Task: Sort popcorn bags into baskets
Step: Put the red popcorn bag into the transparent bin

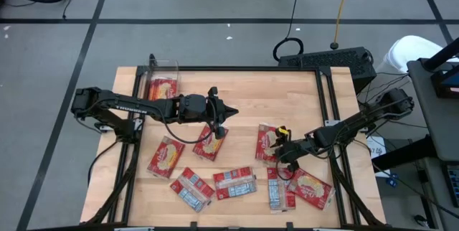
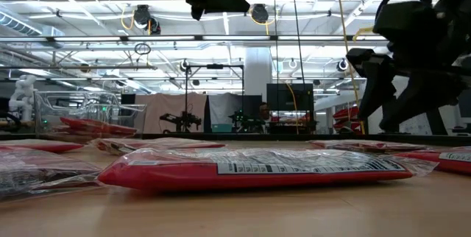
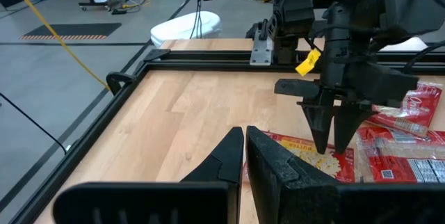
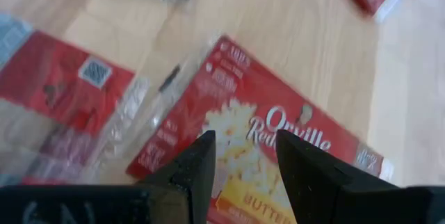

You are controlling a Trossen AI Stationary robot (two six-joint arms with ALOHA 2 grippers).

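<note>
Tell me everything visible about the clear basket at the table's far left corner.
The basket is a small rectangular bin of clear, see-through plastic, standing upright at the table's far left corner. Through its walls shows one red popcorn bag lying flat inside. The left arm passes beside it; no gripper touches it.

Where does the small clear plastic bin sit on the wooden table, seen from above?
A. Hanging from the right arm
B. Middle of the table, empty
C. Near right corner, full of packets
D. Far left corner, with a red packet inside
D: in the high view the small clear plastic bin stands at the wooden table's far left corner with a red packet in it.
</note>
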